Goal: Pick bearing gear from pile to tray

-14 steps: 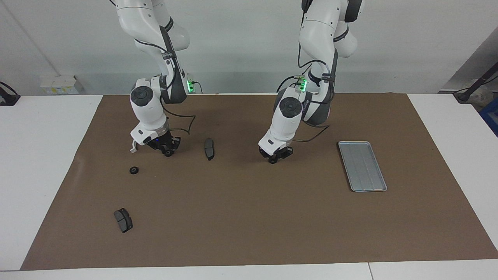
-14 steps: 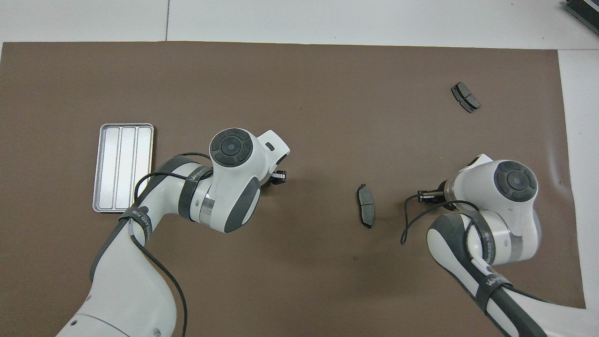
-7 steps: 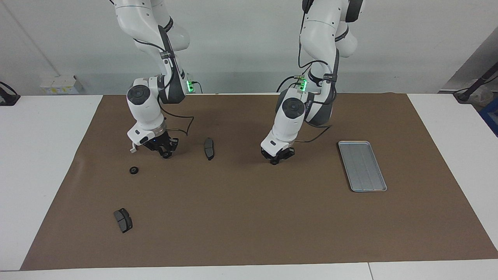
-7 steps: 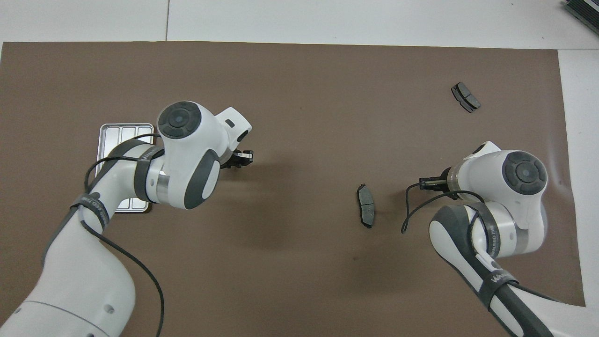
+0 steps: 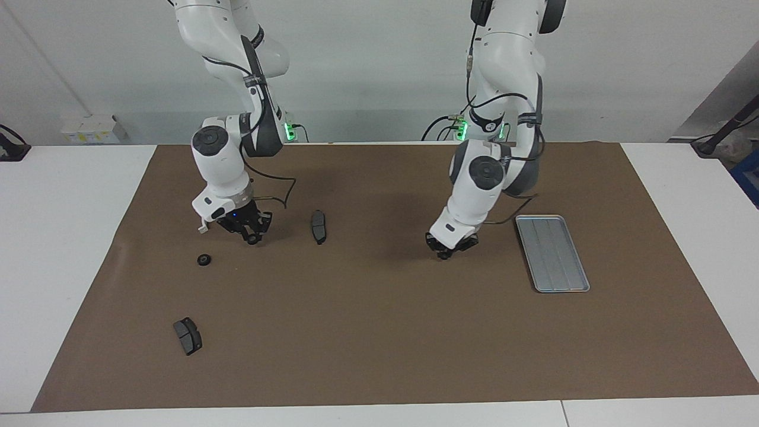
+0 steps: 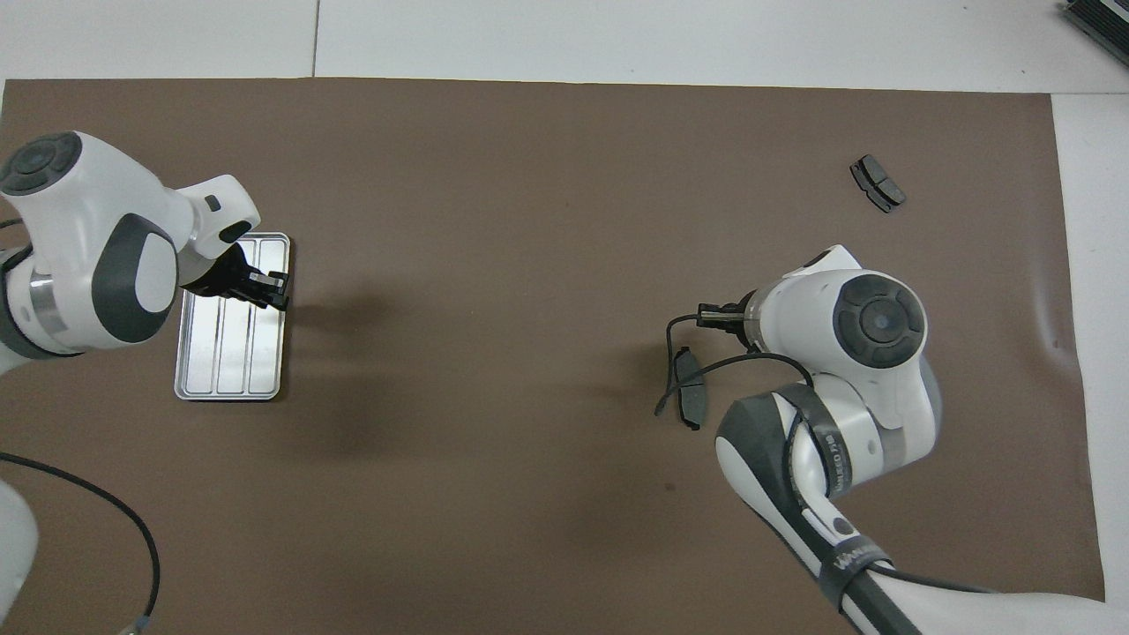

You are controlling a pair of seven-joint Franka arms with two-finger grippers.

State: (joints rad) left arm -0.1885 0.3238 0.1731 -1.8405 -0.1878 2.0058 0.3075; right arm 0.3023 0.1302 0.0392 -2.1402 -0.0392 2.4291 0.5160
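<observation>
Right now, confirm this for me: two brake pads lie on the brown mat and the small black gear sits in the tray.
Wrong on the gear: it lies on the mat, toward the right arm's end of the table, not in the tray, which holds nothing. The facing view shows it. The two brake pads do lie on the mat.

Silver-grey tray [image 5: 552,254] with lengthwise lines — brown mat [image 5: 379,332] — dark grey brake pads [image 5: 187,335].

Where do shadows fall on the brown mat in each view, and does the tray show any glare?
Facing view: soft dark patches on the mat lie beneath the left gripper and right gripper. Overhead view: a blurred shadow spreads beside the tray, whose metal looks bright, not blown out.
</observation>
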